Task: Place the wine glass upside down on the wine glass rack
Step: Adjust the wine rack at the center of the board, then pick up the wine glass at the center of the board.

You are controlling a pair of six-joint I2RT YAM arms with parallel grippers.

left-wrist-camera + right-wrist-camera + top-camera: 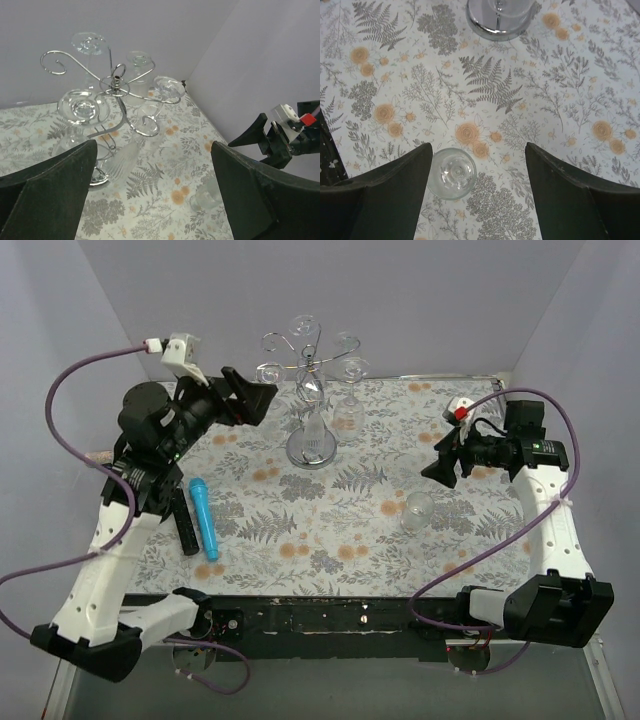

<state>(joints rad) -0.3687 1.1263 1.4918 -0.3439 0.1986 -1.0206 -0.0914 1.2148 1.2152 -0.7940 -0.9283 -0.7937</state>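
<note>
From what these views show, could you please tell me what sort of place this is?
Probably a robot test cell, not a home: plain walls box in a table with a floral cloth, two cabled arms are bolted at its near edge, and a rack and glass are set out.

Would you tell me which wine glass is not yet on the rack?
The wine glass standing on the table near the right gripper; the others hang upside down on the rack.
</note>
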